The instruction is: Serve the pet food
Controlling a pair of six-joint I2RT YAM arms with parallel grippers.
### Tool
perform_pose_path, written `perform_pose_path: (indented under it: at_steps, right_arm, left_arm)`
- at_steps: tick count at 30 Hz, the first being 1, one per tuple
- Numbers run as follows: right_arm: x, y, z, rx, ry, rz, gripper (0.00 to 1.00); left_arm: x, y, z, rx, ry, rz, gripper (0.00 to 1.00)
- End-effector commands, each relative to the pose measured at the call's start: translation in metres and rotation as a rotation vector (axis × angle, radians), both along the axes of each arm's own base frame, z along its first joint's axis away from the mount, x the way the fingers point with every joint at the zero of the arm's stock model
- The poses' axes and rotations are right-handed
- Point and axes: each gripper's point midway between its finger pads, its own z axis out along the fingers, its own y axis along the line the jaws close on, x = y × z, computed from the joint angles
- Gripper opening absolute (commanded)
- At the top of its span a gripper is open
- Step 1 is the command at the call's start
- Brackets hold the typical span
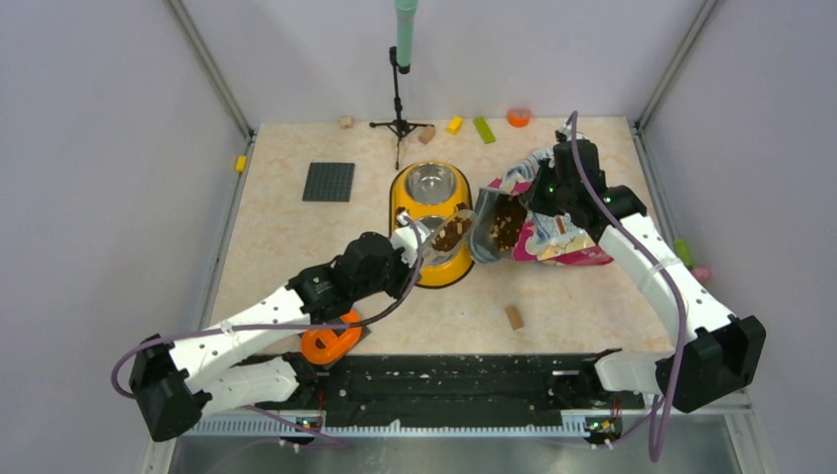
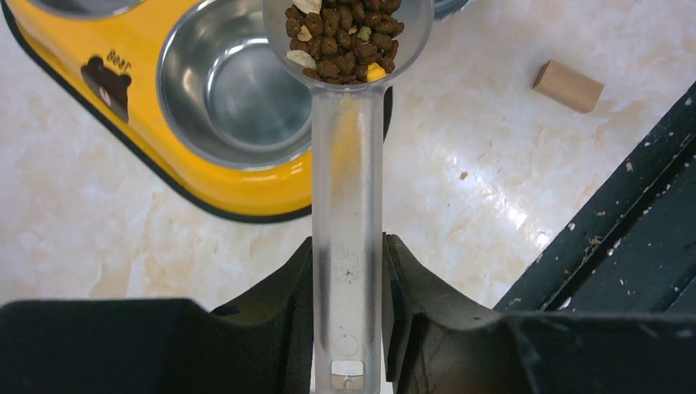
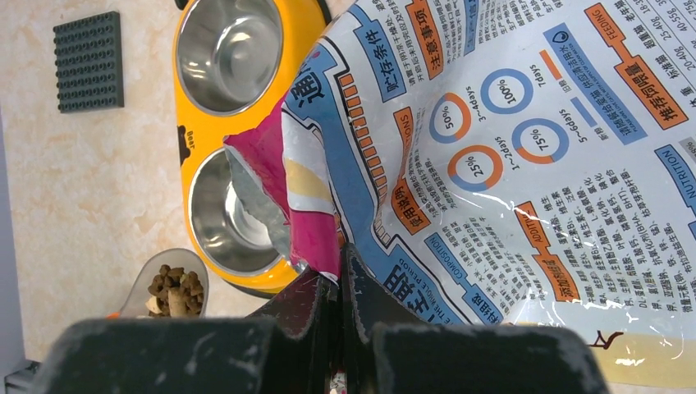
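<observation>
The beige, marble-patterned table [image 1: 286,267] carries everything. On its right half lies the glossy magenta-pink bag with blue-white printed panels [image 1: 577,252] [image 3: 525,148]. It is on its side, and its open mouth with silver lining is turned toward the yellow plastic feeder with two round steel bowls [image 1: 431,209] [image 2: 139,49] [image 3: 189,148]. The feeder stands in the middle of the table, and the bag mouth is just beside its right edge.

The right gripper [image 1: 541,193] [image 3: 339,283] comes from above the bag. Its fingers are pressed together on the pink edge of the bag mouth and pinch it.

The left gripper [image 1: 400,252] [image 2: 347,254] is at the near left side of the feeder. Its two fingers are closed on the flat handle of a clear plastic scoop [image 1: 434,232] [image 2: 347,164] [image 3: 135,300], one finger touching each side. The head of the scoop is held over the right rim of the near bowl [image 2: 238,90], between that bowl and the bag mouth.

The pet food, small dark-brown dry kibble pellets [image 1: 452,235] [image 2: 341,37] [image 3: 172,283], fills the head of the scoop, with a few pale and yellow pieces mixed in. More of the same pellets show inside the open mouth of the bag [image 1: 506,222].

A dark grey studded plate [image 1: 328,182] lies flat to the left of the feeder, well apart from it. An orange ring [image 1: 331,341] lies at the near edge under the left arm. A black tripod stand with a green pole [image 1: 399,99] is behind the feeder. One tan wooden block [image 1: 514,316] [image 2: 568,85] lies alone on the table, nearer than the bag.
</observation>
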Motion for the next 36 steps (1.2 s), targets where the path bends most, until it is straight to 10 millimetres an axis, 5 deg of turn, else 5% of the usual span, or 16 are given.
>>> perform_pose_path:
  at_steps: [1, 5, 20, 36]
  right_arm:
    - [0.027, 0.015, 0.067, 0.108, -0.209, 0.02, 0.0]
    - [0.027, 0.016, 0.068, 0.109, -0.211, 0.028, 0.0]
    - [0.026, 0.018, 0.068, 0.114, -0.209, 0.046, 0.0]
    - [0.022, 0.015, 0.064, 0.115, -0.204, 0.039, 0.0]
  left_arm:
    - [-0.008, 0.02, -0.004, 0.03, 0.065, 0.086, 0.0]
    - [-0.013, 0.032, -0.017, 0.067, 0.151, 0.167, 0.0]
    - [-0.02, 0.026, -0.029, 0.313, 0.622, 0.233, 0.0]
    - [0.001, 0.015, -0.001, 0.265, 0.948, 0.36, 0.0]
